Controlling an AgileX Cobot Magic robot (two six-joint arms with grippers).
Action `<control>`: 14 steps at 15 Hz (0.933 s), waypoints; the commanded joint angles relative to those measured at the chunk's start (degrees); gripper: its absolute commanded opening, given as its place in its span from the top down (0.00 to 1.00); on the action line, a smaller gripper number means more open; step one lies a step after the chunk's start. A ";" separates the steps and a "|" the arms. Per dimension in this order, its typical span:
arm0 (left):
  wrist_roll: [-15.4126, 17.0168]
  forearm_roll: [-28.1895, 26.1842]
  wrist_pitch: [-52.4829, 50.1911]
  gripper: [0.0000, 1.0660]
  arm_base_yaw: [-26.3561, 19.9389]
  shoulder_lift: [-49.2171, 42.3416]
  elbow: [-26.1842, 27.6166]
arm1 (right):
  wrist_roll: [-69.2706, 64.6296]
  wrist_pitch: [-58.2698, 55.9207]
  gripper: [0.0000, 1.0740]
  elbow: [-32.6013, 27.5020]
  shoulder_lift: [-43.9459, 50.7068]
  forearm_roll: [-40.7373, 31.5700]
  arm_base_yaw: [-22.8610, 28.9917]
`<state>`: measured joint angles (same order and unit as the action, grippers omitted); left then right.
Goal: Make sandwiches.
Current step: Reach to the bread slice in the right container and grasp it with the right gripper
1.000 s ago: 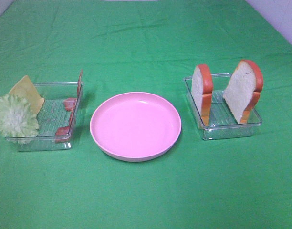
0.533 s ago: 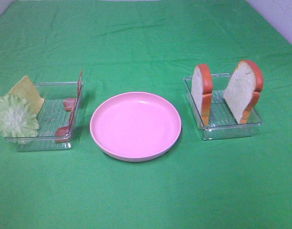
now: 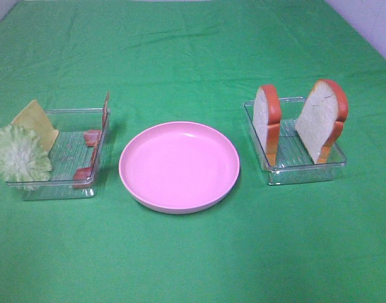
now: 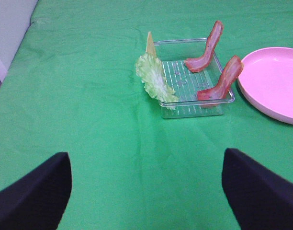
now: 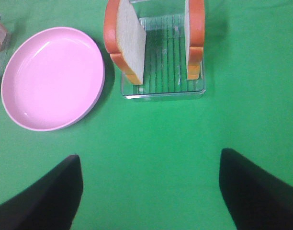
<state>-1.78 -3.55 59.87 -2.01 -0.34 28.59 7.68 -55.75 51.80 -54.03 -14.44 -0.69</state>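
overall, two bread slices point(image 3: 316, 126), two bacon strips point(image 4: 207, 48), one lettuce point(image 4: 155, 79), one cheese square point(image 3: 36, 123); left tool point(image 4: 146, 163), right tool point(image 5: 150, 160) both apart

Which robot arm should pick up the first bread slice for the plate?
Probably the right. Both bread slices stand in the clear tray on its side, straight ahead of the open right gripper. The left gripper faces the lettuce and bacon instead.
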 commanded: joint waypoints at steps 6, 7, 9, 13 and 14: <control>0.29 0.17 -0.74 0.23 0.17 -0.97 -0.17 | -0.52 -12.61 0.34 28.93 -33.58 -4.30 0.00; 0.29 0.17 -0.74 0.23 0.17 -0.97 -0.17 | -0.52 -13.58 0.34 32.09 -36.84 -3.95 1.26; 0.29 0.17 -0.74 0.23 0.17 -0.97 -0.17 | -0.97 -13.92 0.34 36.33 -41.54 -1.83 4.53; 0.29 0.17 -0.74 0.23 0.17 -0.97 -0.17 | -4.18 -17.02 0.34 47.10 -53.74 3.55 14.78; 0.29 0.17 -0.74 0.23 0.17 -0.97 -0.17 | -4.70 -17.25 0.34 47.78 -54.60 3.50 15.30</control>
<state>-1.78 -3.55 59.87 -2.01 -0.34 28.59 3.32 -69.61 99.24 -108.17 -11.29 14.32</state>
